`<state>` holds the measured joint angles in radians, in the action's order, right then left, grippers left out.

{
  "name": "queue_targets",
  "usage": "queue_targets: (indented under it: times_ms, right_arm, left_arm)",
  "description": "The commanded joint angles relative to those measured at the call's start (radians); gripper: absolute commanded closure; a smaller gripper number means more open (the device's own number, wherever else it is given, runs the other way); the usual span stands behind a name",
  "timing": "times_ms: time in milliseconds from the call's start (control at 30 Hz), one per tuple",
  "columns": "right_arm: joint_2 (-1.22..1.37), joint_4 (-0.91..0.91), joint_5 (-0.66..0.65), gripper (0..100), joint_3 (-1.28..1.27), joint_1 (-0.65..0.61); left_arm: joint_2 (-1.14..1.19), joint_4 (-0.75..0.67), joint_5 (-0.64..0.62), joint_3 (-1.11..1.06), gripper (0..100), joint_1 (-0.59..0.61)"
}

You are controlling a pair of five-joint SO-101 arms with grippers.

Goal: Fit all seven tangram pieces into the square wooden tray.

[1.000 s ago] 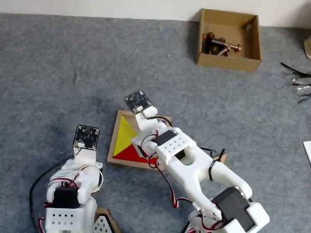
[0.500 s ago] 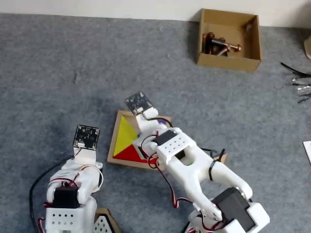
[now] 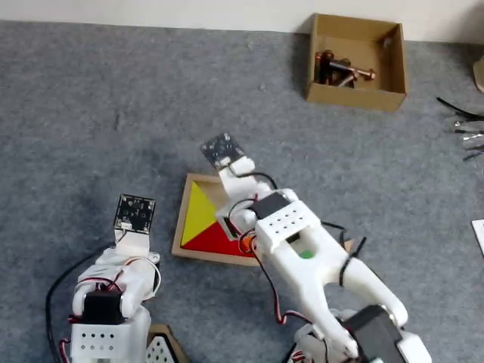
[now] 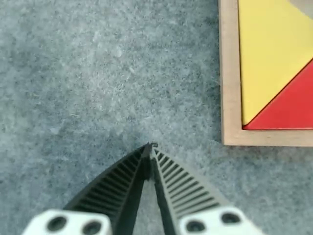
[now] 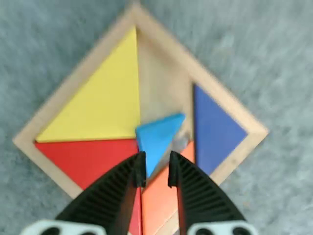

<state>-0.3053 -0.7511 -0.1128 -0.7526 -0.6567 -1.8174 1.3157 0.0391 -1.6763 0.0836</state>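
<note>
The square wooden tray (image 3: 180, 221) (image 5: 161, 34) lies on grey carpet with a yellow triangle (image 5: 102, 105), a red triangle (image 5: 88, 159), a dark blue triangle (image 5: 212, 129) and an orange piece (image 5: 161, 200) in it. My right gripper (image 5: 155, 166) hangs over the tray's middle, open above a light blue triangle (image 5: 156, 134) lying loose in the tray. My left gripper (image 4: 149, 147) is shut with nothing in it, low over the carpet beside the tray's corner (image 4: 230, 137). In the high view the right arm (image 3: 302, 249) covers half of the tray.
A cardboard box (image 3: 355, 60) with metal parts stands at the far right. Loose cables (image 3: 463, 121) lie at the right edge. The left arm (image 3: 121, 280) sits at the near left. Open carpet spreads over the far left.
The right arm has shifted a little to the right and away from the near edge, its wrist carried along over the tray. The left arm has stayed still.
</note>
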Motion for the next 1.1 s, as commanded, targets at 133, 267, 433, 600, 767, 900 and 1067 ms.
queue_targets:
  times_ms: [133,267,433,600,767,900,1067]
  right_arm:
    - [-0.019,0.117,-0.020,92.2,0.051,0.012]
    - [0.064,0.220,-0.020,92.2,0.004,0.004]
    - [0.145,0.252,-0.021,99.8,-0.002,-0.021]
    - [0.174,0.252,-0.021,99.4,-0.002,-0.027]
    - [0.182,0.252,-0.021,99.4,-0.008,-0.027]
    - [0.177,0.252,-0.021,99.4,-0.010,-0.027]
    - [0.174,0.200,-0.020,99.4,-0.013,-0.024]
  left_arm:
    - [-0.005,0.005,0.005,-0.019,99,0.008]
    - [-0.005,0.005,0.005,-0.019,99,0.008]
    - [-0.005,0.005,0.005,-0.019,99,0.008]
    - [-0.005,0.005,0.005,-0.019,99,0.008]
    - [-0.005,0.005,0.005,-0.019,99,0.008]
    - [-0.005,0.005,0.005,-0.019,99,0.008]
    - [-0.005,0.005,0.005,-0.019,99,0.008]
